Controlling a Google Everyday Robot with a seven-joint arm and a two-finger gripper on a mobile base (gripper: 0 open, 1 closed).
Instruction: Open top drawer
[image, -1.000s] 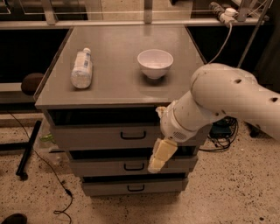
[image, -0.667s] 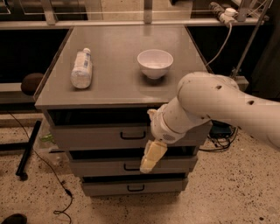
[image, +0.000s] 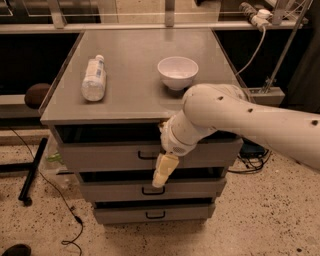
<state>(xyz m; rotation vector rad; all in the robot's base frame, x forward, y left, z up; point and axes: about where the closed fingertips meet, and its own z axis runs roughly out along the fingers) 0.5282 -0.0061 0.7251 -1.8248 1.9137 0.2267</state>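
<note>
At the picture's 7 o'clock edge, on the speckled floor (image: 250, 225), lies a dark rounded thing (image: 10, 249), only partly in view. A thin black cable (image: 65, 200) lies near it, running towards 11 o'clock, beside a black stand leg (image: 32, 172).

Next comes the grey cabinet, with three drawers stacked. The bottom drawer (image: 125, 214) is the shallowest and the middle drawer (image: 110, 191) sits above it. Each carries a small black handle at its centre.

The gripper (image: 159, 179) hangs in front of the cabinet, pointing down and slightly towards 7 o'clock. Its cream tip is over the dark gap and the upper edge of the middle drawer. Whether it is open or closed cannot be told from this angle. Its white arm (image: 240, 117) runs off towards 3 o'clock and out of view.

The top drawer (image: 100, 157) is the tallest front panel, directly under the cabinet top, with a dark gap above it. Its black loop handle (image: 146, 156) sits at 11 o'clock from the gripper's tip, close by. I cannot tell whether the two touch.

On the cabinet top (image: 135, 95) a plastic bottle (image: 94, 78) lies on its side. A white bowl (image: 177, 71) stands upright at 3 o'clock from the bottle, well apart.

Farthest back, at 1 o'clock, a white power strip (image: 255, 17) rests on a rail. A white cord (image: 255, 50) hangs from it.
</note>
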